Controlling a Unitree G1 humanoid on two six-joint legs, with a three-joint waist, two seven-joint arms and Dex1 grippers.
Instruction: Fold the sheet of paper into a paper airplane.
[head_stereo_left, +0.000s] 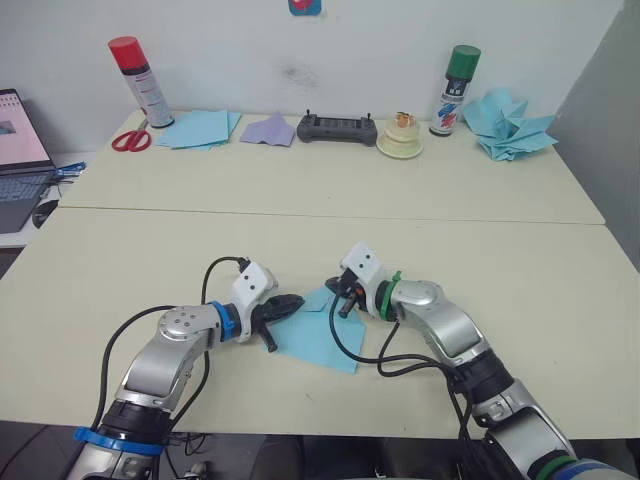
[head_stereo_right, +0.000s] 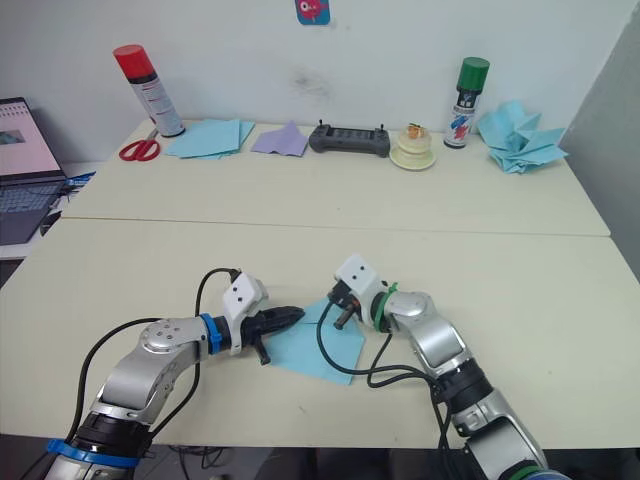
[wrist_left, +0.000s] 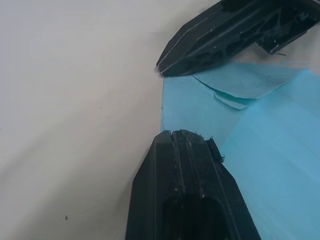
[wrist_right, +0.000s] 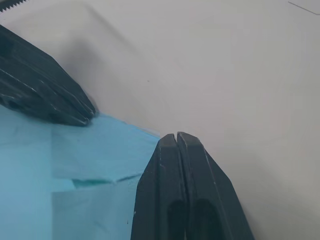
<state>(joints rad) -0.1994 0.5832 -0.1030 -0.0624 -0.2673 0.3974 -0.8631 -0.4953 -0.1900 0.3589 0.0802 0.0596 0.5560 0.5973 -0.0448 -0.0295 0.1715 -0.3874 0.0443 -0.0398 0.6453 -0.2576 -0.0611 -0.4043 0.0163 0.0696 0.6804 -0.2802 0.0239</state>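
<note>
Sheet of paper (head_stereo_left: 318, 338) between both closed pincers, left pincer (head_stereo_left: 291, 303), right pincer (head_stereo_left: 341, 306).

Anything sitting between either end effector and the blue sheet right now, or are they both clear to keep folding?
Nothing visible is in the way. Both the left end effector and the right end effector are already at the sheet of paper, at its far corner, fingers shut. The table around it is bare; other items sit along the far edge.
</note>
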